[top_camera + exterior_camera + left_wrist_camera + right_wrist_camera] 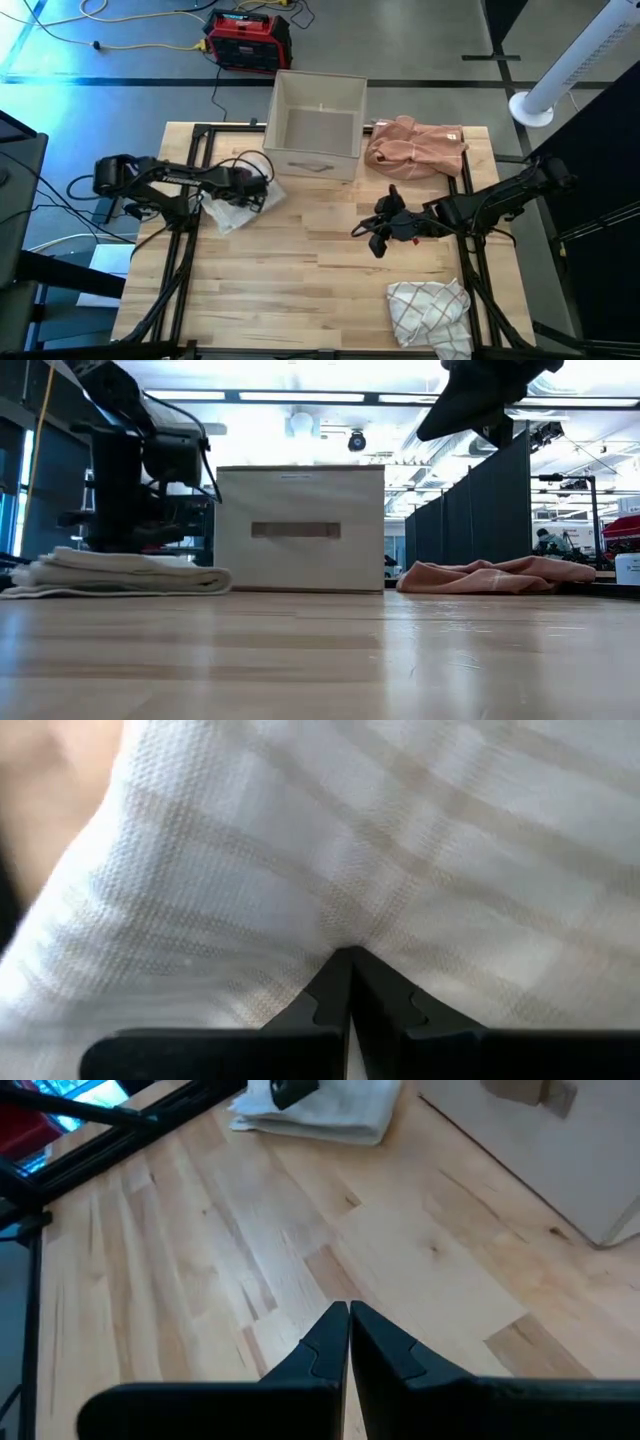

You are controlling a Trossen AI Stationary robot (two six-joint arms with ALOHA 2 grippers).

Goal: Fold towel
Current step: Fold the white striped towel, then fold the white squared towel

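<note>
- High view shows the left gripper (243,190) low over the folded towel (236,208) on the bench (300,270), just left of the box (318,125), likely pressing the fold flat.
- Left wrist view: its fingers (335,995) are pressed together, tips against waffle-weave white cloth crossed by tan stripes.
- Right gripper (378,232) hovers mid-bench, fingers together, holding nothing.
- A crumpled pink towel (415,146) and a checked towel (428,310) await, soft heaps.
</note>
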